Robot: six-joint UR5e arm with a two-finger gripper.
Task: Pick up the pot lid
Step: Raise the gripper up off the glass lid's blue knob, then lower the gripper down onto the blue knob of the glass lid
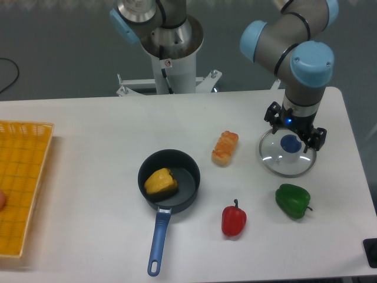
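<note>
So the pot lid (274,152) is lying flat on the white table (106,230), see-through with a dark blue knob (291,143) facing up. It's right below the gripper (296,130) in the camera's view, sticking out toward the camera from under it. The gripper's two black fingers are spread, one on each side of a gap, and nothing's pinched in there. Whether either fingertip touches the lid, the angle doesn't really say. The grey arm (290,59) comes down to it from the top of the view.

Nearer the camera than the gripper, past the lid, there's a green bell pepper (293,201) on its side. A red pepper (234,220) with a dark stem is also on the camera side of the gripper, but off to its left as the camera sees it. Left of the gripper and a bit nearer the camera is a lumpy orange-brown item, maybe bread (225,147) – hard to say.

Further left of the gripper sits a deep black pan (191,172), blue handle (158,243) aimed at the camera, with a yellow pepper-like thing (161,181) inside. Farthest left from the gripper is a yellow-orange crate (23,188), cut off by the edge of the view.
</note>
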